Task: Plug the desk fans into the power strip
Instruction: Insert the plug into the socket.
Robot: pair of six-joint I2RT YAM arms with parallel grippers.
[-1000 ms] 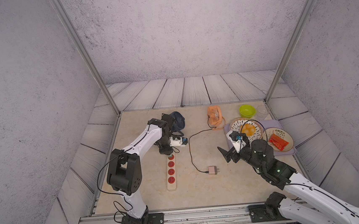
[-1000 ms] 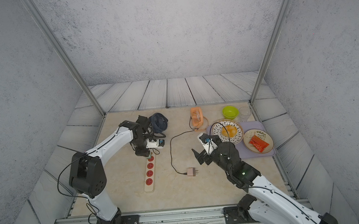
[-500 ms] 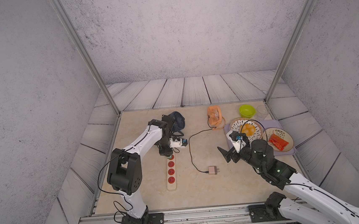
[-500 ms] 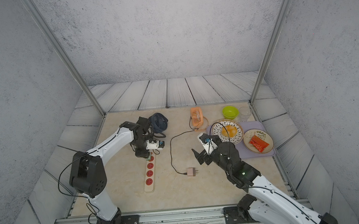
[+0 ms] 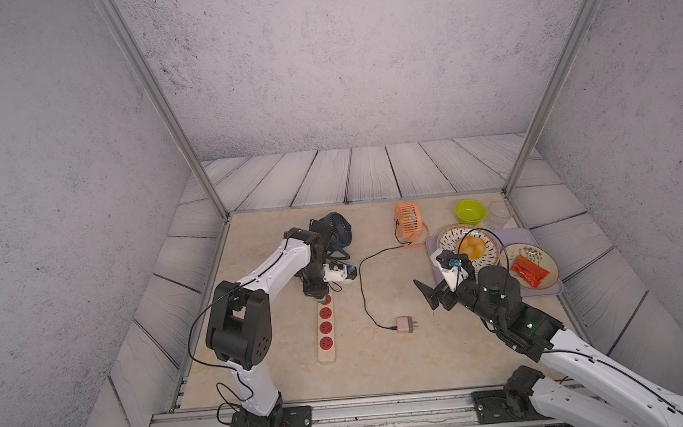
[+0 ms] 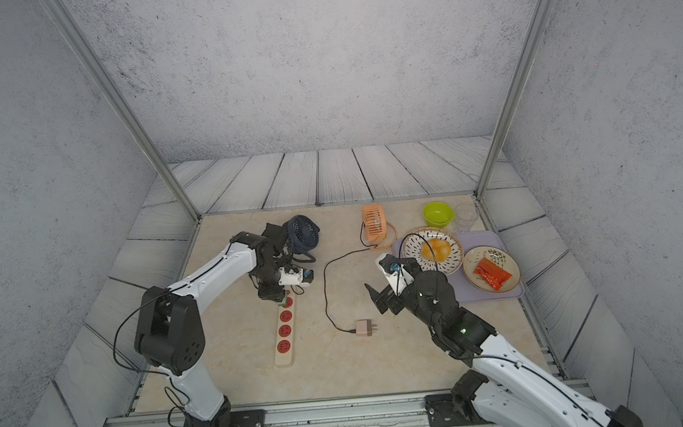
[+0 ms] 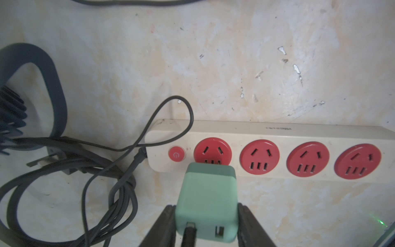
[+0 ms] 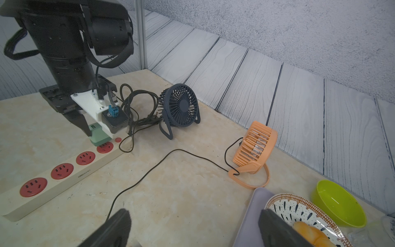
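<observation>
Beige marbled worktop [image 5: 385, 369] carries the power strip [image 7: 299, 133] at its left part, where the left fingers [image 7: 162, 228] are clenched on a green plug adapter [image 7: 207, 198] over the first socket [image 7: 212, 147]; the right fingers [image 8: 111, 231] hang released and empty. If the pins miss the slots, the push may slide or tip the unheld strip, I think. Grey rough walls [image 5: 362, 75] and pale wood-look planks [image 5: 370, 174] close the room, and the dark blue desk fan [image 8: 179, 105] stands just behind the strip.

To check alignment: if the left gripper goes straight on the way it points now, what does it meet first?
Probably the power strip: the green adapter in the left gripper is right at the red socket beside the power button.
</observation>
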